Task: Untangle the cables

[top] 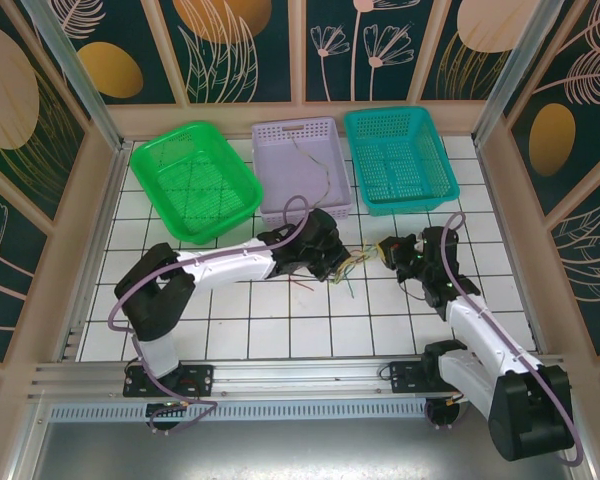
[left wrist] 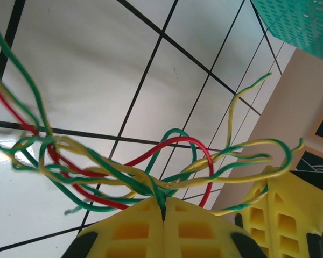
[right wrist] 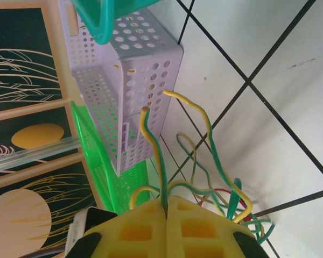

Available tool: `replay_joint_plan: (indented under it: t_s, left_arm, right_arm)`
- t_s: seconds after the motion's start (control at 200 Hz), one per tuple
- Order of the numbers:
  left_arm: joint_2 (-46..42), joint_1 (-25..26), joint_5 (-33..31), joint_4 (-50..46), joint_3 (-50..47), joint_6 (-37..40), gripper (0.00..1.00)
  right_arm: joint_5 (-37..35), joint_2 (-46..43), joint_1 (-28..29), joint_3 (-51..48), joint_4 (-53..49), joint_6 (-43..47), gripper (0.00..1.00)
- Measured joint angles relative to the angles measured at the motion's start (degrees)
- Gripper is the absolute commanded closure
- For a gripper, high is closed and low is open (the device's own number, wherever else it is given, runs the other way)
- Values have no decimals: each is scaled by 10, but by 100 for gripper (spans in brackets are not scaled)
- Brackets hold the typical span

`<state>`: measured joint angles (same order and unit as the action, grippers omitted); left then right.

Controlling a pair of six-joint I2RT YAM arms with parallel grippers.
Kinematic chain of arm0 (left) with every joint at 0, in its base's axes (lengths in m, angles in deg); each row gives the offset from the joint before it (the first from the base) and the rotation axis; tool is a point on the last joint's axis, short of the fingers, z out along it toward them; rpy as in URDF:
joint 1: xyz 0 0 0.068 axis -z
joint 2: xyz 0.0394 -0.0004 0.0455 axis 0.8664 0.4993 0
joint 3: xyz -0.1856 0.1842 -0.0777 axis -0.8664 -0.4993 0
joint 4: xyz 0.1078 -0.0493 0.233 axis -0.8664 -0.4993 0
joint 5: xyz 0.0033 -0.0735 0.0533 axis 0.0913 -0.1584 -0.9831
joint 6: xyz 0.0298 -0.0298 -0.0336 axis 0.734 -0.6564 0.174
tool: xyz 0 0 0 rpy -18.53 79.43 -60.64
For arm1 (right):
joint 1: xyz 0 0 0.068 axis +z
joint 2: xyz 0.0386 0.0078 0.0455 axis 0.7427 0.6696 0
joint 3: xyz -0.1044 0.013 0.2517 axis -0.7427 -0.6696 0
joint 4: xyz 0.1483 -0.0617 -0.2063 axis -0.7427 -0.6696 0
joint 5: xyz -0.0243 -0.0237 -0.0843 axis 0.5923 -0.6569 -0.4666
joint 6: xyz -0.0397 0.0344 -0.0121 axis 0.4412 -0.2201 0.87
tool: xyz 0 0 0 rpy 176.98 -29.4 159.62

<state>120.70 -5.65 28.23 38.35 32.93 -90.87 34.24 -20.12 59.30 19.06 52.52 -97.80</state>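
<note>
The thin, bendy yellow, green and red cables are a messy knot of loops right in front of the left gripper, whose yellow pads squeeze a green strand. The right gripper pinches a yellow-green strand; the knot sits between them.

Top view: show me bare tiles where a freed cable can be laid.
Free: the tiles between left arm and right arm, near side of the cables; also the tiles between teal basket and right arm. Crowded: the middle, where left end effector and right end effector pinch the cables, and the back row: green basket, lilac basket.
</note>
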Motion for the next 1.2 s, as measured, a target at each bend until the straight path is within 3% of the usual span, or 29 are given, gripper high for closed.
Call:
replay_joint_plan:
  t_s: [0.315,0.726,1.026,1.126,1.201]
  left_arm:
    - [-10,-1,-56,-79,6,94,100]
    - [-139,-19,-126,-114,-89,143,100]
    - [-206,-28,-162,-129,-127,169,100]
    - [-214,-31,-177,-152,-133,169,100]
    - [-223,-35,-198,-184,-147,167,100]
  right_arm:
    - [16,-6,-73,55,-54,40,100]
    - [80,33,-156,199,-135,120,100]
    - [112,43,-148,205,-149,128,100]
    - [106,45,-106,191,-141,118,100]
    - [85,49,-39,160,-125,101,100]
